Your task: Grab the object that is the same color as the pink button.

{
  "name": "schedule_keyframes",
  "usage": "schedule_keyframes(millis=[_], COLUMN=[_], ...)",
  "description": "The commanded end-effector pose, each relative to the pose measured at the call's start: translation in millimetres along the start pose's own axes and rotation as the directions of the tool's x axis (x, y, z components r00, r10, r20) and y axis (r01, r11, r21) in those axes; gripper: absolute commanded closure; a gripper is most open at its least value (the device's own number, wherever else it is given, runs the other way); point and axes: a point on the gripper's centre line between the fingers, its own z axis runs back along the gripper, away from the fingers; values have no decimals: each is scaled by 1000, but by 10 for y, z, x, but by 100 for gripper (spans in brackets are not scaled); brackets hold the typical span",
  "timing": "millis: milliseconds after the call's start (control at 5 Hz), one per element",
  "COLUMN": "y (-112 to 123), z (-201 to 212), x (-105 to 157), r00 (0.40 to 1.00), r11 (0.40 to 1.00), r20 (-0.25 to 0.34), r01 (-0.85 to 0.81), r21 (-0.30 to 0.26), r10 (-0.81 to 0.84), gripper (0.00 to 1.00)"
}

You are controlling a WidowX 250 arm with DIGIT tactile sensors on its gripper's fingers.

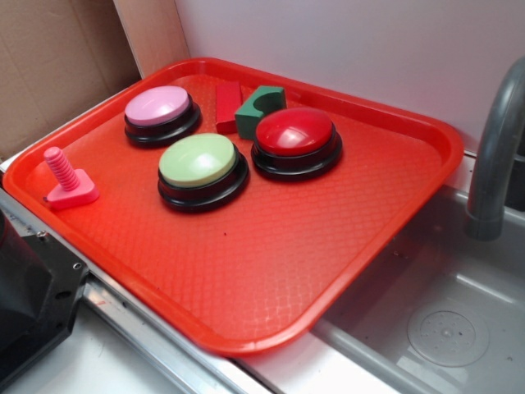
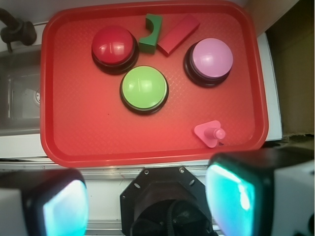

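- Gripper (image 2: 146,196): jaws spread wide, holding nothing, above the tray's near edge.
- Pink bolt (image 2: 211,132): upright on red tray (image 2: 88,142), apart from pink button (image 2: 211,60).

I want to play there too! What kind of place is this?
Probably a toy kitchen play set: a grey sink with a curved tap beside a red tray that holds big push buttons, such as the pink button, and a pink toy bolt.

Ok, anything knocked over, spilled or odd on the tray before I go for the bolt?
Nothing stands out. The pink bolt stands upright near the tray edge, apart from the pink button. The gripper is open.
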Motion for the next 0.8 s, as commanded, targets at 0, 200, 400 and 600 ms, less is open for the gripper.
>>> schedule_keyframes(millis=[0, 200, 400, 600], y=[0, 511, 852, 1221], z=[0, -403, -567, -798], x=[0, 281, 399, 363], r00=[1000, 985, 987, 989], r11=[1000, 989, 984, 985], r20=[0, -92, -64, -42], r01=[0, -144, -142, -134], r21=[0, 43, 104, 106], r10=[0, 147, 149, 139], gripper=[0, 0, 0, 0])
